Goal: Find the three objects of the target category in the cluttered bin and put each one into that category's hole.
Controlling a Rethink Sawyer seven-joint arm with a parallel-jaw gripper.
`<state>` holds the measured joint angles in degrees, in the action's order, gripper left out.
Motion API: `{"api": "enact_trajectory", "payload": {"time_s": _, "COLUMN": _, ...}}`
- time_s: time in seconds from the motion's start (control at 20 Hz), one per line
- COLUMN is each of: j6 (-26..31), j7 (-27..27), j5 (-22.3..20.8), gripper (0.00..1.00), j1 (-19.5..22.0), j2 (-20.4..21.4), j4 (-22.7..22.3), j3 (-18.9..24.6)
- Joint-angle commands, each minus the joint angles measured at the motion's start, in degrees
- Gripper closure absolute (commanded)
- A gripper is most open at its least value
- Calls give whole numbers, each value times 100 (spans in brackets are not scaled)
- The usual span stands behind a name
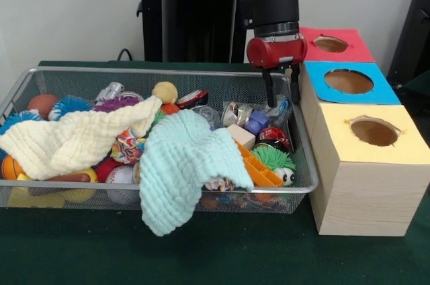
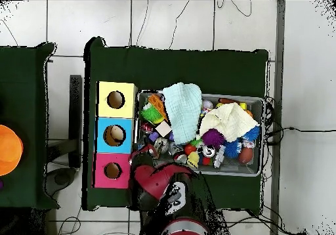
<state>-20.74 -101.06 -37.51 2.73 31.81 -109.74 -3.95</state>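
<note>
Claw (image 1: 281, 93) hangs low over the wire-mesh bin (image 1: 20, 90), at the end nearest the 3 hole boxes. 2 dark fingers (image 1: 269, 90) point down with a gap between them and nothing in it: released, empty.

Just below and beside the tips: a small blue-purple piece (image 1: 255, 122), clear wrapping, and a red-and-black round toy (image 1: 273, 137). Further out from the claw along the bin, a mint cloth (image 1: 181, 164) drapes over the front rim and a cream cloth (image 1: 74, 138) covers the far end. Both hide what lies beneath them, which is likely why searching is needed at all.

Nearer the camera than the claw: a green fuzzy toy (image 1: 272, 157) and an orange plastic tray piece (image 1: 259, 169).

Boxes stand just beside the claw, touching the bin's end: red (image 1: 349, 50) closest to it, then blue (image 1: 376, 87), then yellow (image 1: 410, 137); placed for short carries.

Target category is not stated, so the 3 wanted objects cannot be singled out; presumably they sit in the bin.
</note>
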Motion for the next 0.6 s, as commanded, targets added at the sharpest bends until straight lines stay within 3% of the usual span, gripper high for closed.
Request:
{"api": "enact_trajectory", "payload": {"time_s": 0.05, "j6": 1031, "j7": -273, "j5": -194, "gripper": 0, "j1": 418, "j2": 31, "j4": 934, "j3": 796}}
{"api": "enact_trajectory", "payload": {"time_s": 0.1, "j6": 1320, "j7": -198, "j5": -226, "gripper": 0, "j1": 540, "j2": 155, "j4": 877, "j3": 986}}
{"api": "enact_trajectory", "payload": {"time_s": 0.3, "j6": 951, "j7": -362, "j5": -264, "gripper": 0, "j1": 591, "j2": -100, "j4": 899, "j3": 954}}
{"api": "enact_trajectory", "payload": {"time_s": 0.6, "j6": 1143, "j7": -297, "j5": -314, "gripper": 0, "j1": 665, "j2": -19, "j4": 912, "j3": 1071}}
